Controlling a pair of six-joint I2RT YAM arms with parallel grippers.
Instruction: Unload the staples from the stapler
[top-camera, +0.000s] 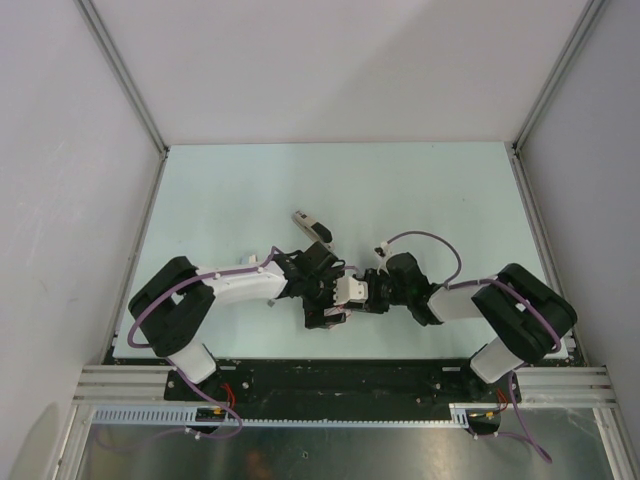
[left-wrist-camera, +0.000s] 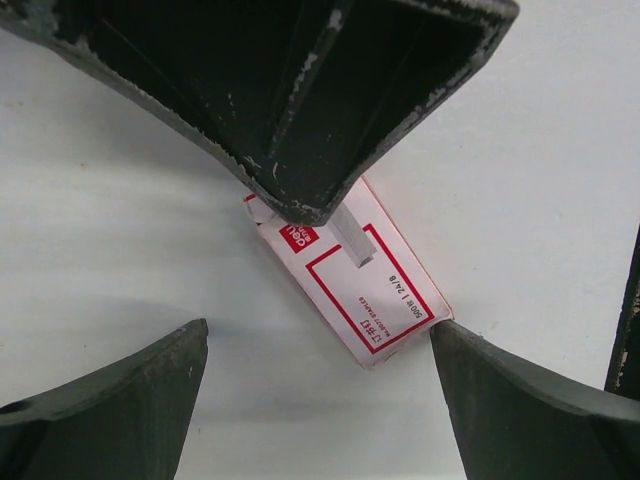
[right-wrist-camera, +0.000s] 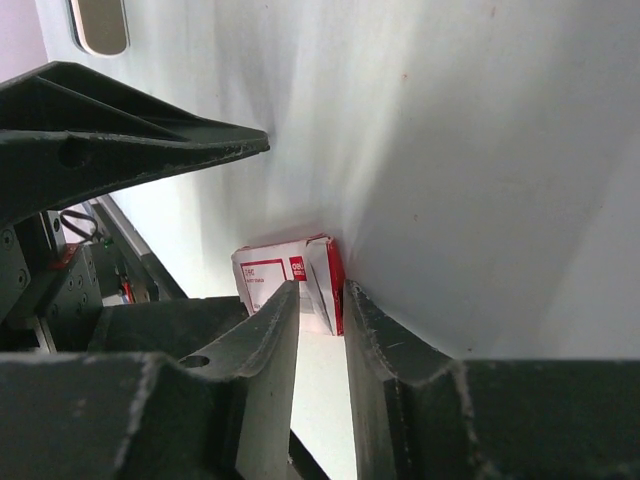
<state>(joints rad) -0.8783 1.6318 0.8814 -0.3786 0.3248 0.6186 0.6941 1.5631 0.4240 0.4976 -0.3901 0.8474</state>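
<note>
The staples (left-wrist-camera: 347, 238), a short silvery bar, show over the white-and-red box (left-wrist-camera: 385, 300), one end hidden under the tip of the right gripper (right-wrist-camera: 320, 290). Its jaws stand only narrowly apart, and I cannot tell whether they pinch the bar. The stapler (top-camera: 312, 226) lies on the table (top-camera: 230, 190) just beyond both arms, and the left gripper (left-wrist-camera: 318, 395) hangs spread wide over the box, holding nothing.

left fingers (left-wrist-camera: 110, 400) spread wide | right fingers (right-wrist-camera: 395, 365) narrowly parted | wrists close together
</note>
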